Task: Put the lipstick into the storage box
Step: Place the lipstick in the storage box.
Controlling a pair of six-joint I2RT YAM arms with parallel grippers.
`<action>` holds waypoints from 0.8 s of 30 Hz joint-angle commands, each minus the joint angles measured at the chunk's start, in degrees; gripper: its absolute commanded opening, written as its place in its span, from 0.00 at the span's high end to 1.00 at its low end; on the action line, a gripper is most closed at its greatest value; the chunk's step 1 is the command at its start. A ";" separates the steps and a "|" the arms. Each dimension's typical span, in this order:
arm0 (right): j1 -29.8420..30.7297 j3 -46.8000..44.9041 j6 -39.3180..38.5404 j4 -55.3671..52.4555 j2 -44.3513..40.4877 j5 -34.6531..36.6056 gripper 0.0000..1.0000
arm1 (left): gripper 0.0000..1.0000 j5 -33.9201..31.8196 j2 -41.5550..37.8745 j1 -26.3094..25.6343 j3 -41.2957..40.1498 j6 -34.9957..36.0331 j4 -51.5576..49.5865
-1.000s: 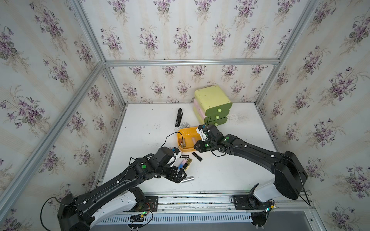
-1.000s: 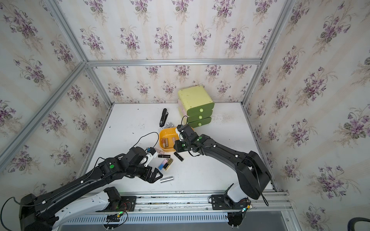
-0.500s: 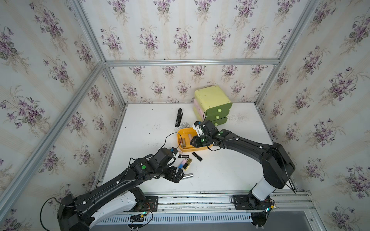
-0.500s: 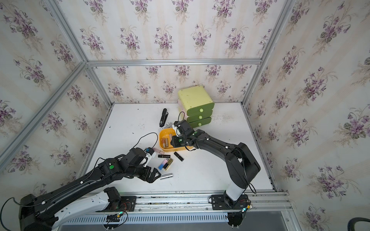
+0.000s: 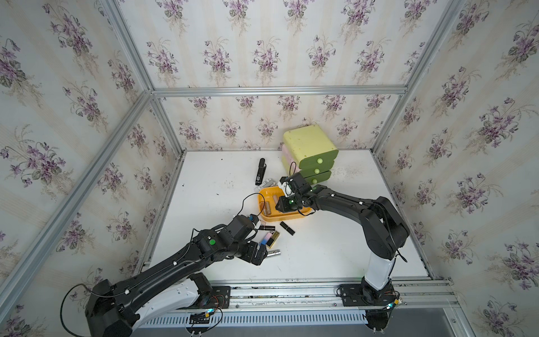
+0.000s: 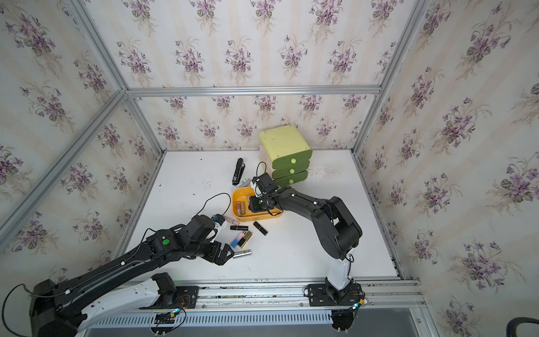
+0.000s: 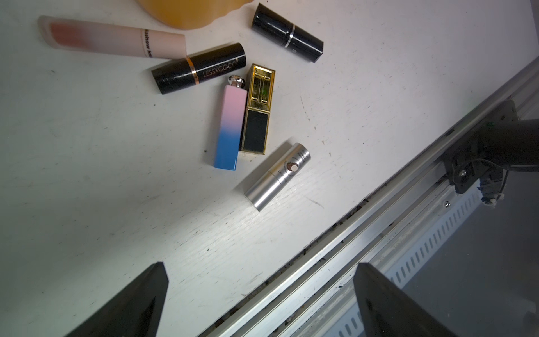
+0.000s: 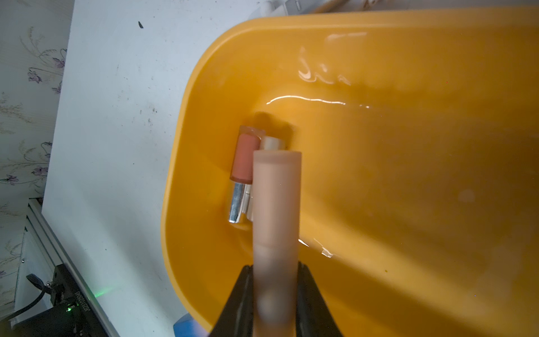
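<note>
Storage box (image 5: 267, 193) just before drawer unit (image 5: 309, 146); loose lipsticks (image 5: 272, 237) on table (image 5: 335, 248) before the box.

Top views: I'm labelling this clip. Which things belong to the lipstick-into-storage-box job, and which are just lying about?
Job:
- storage box
- beige lipstick tube, gripped by the right end effector above the box
- lipsticks inside
- six loose lipsticks near the open left end effector

Lying about:
- three-drawer unit
- black stapler-like item
- pale clutter behind the box

Table (image 5: 335, 251) w/ storage box (image 5: 261, 195), drawer unit (image 5: 309, 143), loose lipsticks (image 5: 287, 228), poss. stapler (image 5: 259, 171)
</note>
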 commanded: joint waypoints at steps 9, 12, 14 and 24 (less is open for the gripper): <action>-0.70 2.21 -0.84 2.27 4.34 -1.88 0.81 | 0.00 -1.12 3.03 0.26 0.84 1.53 1.06; -0.83 2.39 -0.75 2.70 5.39 -2.32 0.81 | 0.00 -0.69 4.01 0.35 0.94 1.80 1.86; -0.92 2.72 -0.47 3.05 6.13 -2.62 0.80 | 0.00 -0.36 4.73 0.52 1.04 2.05 2.21; -1.62 4.52 -0.20 3.26 8.68 -2.90 0.77 | 0.00 1.28 6.68 1.64 1.52 3.24 3.96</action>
